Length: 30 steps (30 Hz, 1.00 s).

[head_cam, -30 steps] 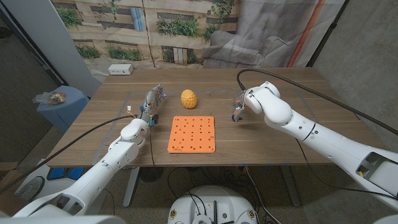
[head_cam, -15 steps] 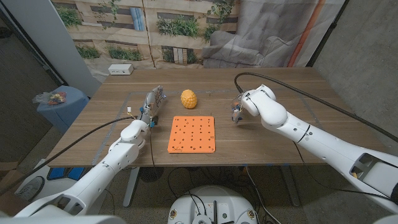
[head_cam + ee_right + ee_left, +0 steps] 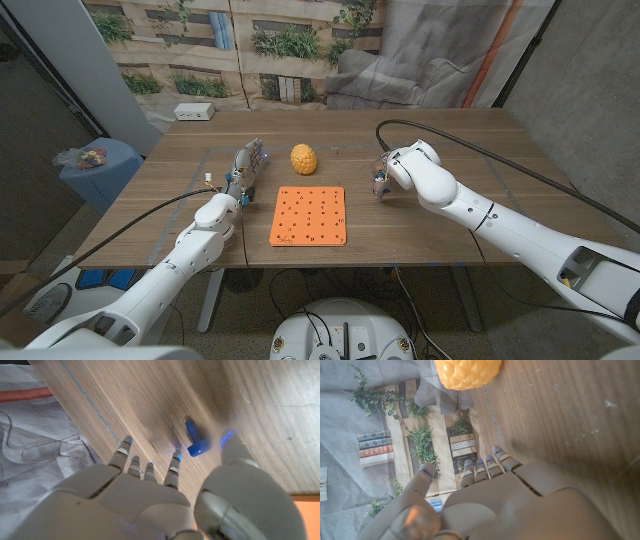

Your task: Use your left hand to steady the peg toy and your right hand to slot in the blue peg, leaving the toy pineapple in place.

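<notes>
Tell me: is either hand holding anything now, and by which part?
Nothing is held. The small blue plastic peg lies on the wooden table beyond the right hand's fingers.

Apart from the small numbers on the orange board, no text, label, brand, number or sign can be read in any of the views. The printed backdrop behind the wooden table shows only painted plants, shelves and books, and their spines carry no letters that can be made out. The small white box at the far edge of the table is too small to read.
</notes>
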Tool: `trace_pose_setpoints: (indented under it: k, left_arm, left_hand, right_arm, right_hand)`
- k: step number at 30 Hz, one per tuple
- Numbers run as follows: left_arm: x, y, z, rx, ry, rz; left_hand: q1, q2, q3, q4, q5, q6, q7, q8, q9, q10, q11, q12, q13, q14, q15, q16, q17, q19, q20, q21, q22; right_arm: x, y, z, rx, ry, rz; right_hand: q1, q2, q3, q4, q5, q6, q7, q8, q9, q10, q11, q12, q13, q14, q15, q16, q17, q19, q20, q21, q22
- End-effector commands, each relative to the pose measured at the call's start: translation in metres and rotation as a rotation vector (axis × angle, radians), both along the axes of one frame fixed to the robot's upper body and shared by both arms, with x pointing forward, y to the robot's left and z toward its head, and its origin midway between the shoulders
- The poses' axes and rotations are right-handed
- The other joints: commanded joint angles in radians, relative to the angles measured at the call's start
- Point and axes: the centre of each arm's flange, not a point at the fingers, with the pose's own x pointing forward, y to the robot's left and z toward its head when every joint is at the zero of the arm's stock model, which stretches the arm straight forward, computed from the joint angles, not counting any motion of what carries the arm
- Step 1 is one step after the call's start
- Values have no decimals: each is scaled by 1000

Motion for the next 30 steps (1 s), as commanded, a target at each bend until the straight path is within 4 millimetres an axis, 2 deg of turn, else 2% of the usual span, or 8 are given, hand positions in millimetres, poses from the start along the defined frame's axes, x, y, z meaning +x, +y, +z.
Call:
trace_pose_setpoints:
  k: [1,6,13,20,30]
  left_arm:
    - [1,-1,-1,0,6,-4]
    - [2,-1,-1,-2,7,-6]
    - [3,-2,-2,-2,9,-9]
    - [3,-3,-2,-2,11,-10]
    - [4,-4,-2,-2,14,-14]
  left_hand:
    - [-9,62,4,5,0,5,0,-1,4,12,4,-1,5,8,-3,-3,2,6,-44,0,6]
    - [-9,62,5,6,1,5,-1,-1,4,12,3,-1,5,8,-2,-3,2,7,-44,0,6]
    - [-10,62,5,6,1,4,-1,-1,4,11,3,-2,5,8,-2,-3,1,7,-44,0,6]
    - [-11,62,6,6,1,4,-1,-1,4,12,3,-2,5,8,-2,-4,1,8,-43,0,6]
    - [-12,61,7,7,1,4,-1,-1,4,12,2,-2,5,8,-3,-4,1,8,-43,-1,6]
  right_arm:
    - [2,-1,-2,32,-57,7]
    - [1,-1,-1,48,-82,26]
    - [1,-1,-3,57,-101,40]
    - [2,-2,-5,63,-101,43]
    - [2,-4,-9,80,-112,54]
  right_hand:
    - [16,5,7,2,-9,49,-9,25,1,20,-4,13,6,20,-2,14,7,20,-3,9,4]
    - [38,4,9,2,-15,120,-26,62,3,59,-19,25,8,47,-18,26,9,48,-12,10,4]
    - [61,3,12,1,-18,176,-38,93,6,86,-30,32,9,70,-29,35,10,68,-25,10,4]
    - [77,2,14,-1,-20,195,-45,105,7,93,-36,32,9,78,-35,38,11,76,-36,9,4]
    - [111,0,18,-3,-25,250,-66,137,10,119,-49,36,8,98,-46,46,12,102,-58,10,4]
